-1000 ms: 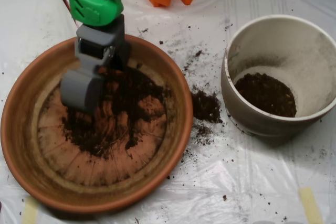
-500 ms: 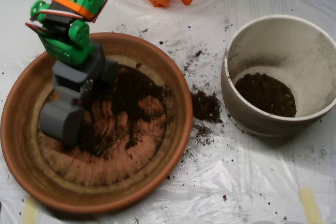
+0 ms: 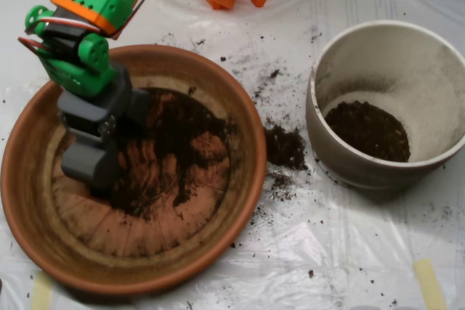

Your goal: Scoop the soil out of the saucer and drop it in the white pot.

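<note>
Grey scoop (image 3: 91, 168) sits low at the left of the saucer (image 3: 243, 117), beside the soil (image 3: 174, 143). It is partly open. A shallow pass may push soil over the rim, away from the pot (image 3: 436, 56).

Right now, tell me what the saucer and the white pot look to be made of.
The saucer: likely unglazed terracotta, matte orange-brown with faint radial lines. The white pot: probably ceramic, off-white, its inside dusty and soil-stained; whether it is glazed is unclear.

A single fixed camera looks straight down, fairly close, on the desk (image 3: 218, 281), with the saucer (image 3: 247, 150) at nine o'clock and the white pot (image 3: 341, 157) at three.
</note>
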Motion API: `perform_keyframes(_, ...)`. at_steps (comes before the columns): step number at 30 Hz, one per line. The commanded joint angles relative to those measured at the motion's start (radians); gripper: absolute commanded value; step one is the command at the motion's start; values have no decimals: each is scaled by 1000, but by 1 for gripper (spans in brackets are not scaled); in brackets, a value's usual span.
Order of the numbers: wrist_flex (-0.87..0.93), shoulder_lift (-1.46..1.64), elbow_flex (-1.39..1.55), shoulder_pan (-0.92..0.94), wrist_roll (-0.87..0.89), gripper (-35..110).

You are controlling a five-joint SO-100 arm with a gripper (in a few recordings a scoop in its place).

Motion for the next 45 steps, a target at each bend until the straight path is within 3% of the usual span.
perform_keyframes(1,-2,67,103,44,-31,21)
perform_keyframes(10,-195,344,456,44,-75,14)
perform_keyframes(18,-250,379,515,12,-81,0)
perform_keyframes(27,-89,337,373,-118,-60,-1)
perform_keyframes(45,109,785,143,-368,83,-1)
